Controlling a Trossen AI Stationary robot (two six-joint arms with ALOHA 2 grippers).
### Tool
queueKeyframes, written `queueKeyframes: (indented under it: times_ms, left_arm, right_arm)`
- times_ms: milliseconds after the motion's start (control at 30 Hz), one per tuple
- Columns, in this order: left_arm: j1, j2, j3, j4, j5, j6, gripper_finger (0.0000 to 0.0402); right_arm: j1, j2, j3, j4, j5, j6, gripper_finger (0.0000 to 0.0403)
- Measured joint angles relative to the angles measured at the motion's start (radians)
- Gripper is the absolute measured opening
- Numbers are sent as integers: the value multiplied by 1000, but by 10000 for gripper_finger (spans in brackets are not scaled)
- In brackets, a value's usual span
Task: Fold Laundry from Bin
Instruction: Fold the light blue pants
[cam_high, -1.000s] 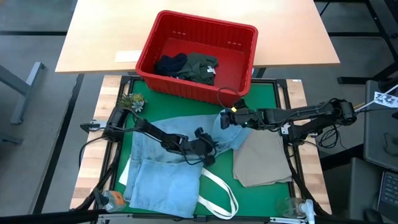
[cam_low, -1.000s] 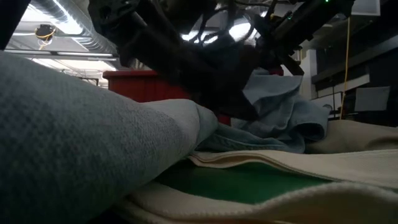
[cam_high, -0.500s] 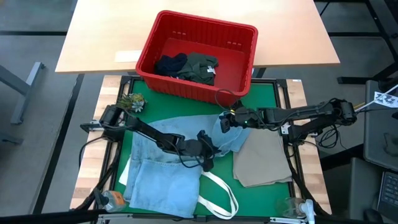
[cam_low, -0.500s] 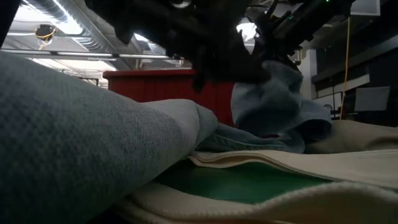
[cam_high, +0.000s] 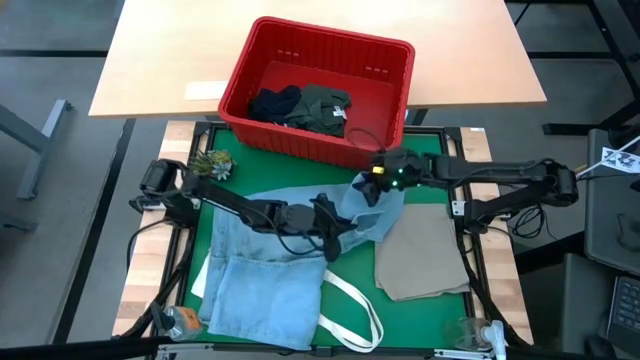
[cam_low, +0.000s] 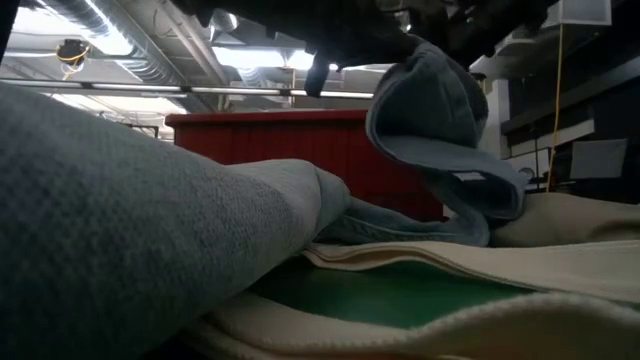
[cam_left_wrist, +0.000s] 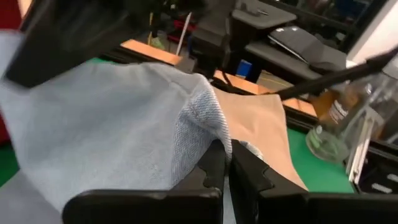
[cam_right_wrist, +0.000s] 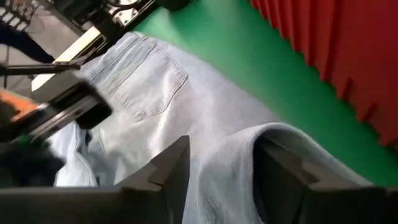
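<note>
Right at the near edge of the green mat (cam_high: 440, 300): white cloth tote bag (cam_high: 350, 310) with looping straps, partly under the light blue denim jeans (cam_high: 255, 280) spread flat across the left half. Beside them on the right, a folded beige cloth garment (cam_high: 420, 255), lying flat and clear of both arms. Mid-table now: left gripper (cam_high: 335, 238) clamped tight on a raised fold of the denim, fingers (cam_left_wrist: 214, 165) pinched together with the cloth bunched above them in the left wrist view. Just beyond, right gripper (cam_high: 378, 185) poised over the lifted jeans leg, fingers (cam_right_wrist: 171, 165) spread apart, a hump of denim sitting between them, no clear pinch on it. From table height, that denim fold hanging curled in the air before the red wall. Farther back: red plastic rectangular bin (cam_high: 395, 110) straddling the mat's far edge, holding a dark olive shirt (cam_high: 325, 105) and a dark navy garment (cam_high: 272, 103) side by side.
</note>
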Motion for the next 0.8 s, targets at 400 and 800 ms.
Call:
queueKeyframes:
  times_ms: [400, 800]
  left_arm:
    - [76, -32, 0, 68, -1, -34, 1]
    - [99, -32, 0, 95, 43, -52, 1]
  right_arm:
    - [0, -192, 162, -363, 68, -83, 172]
    - [103, -349, 162, -672, 301, 58, 172]
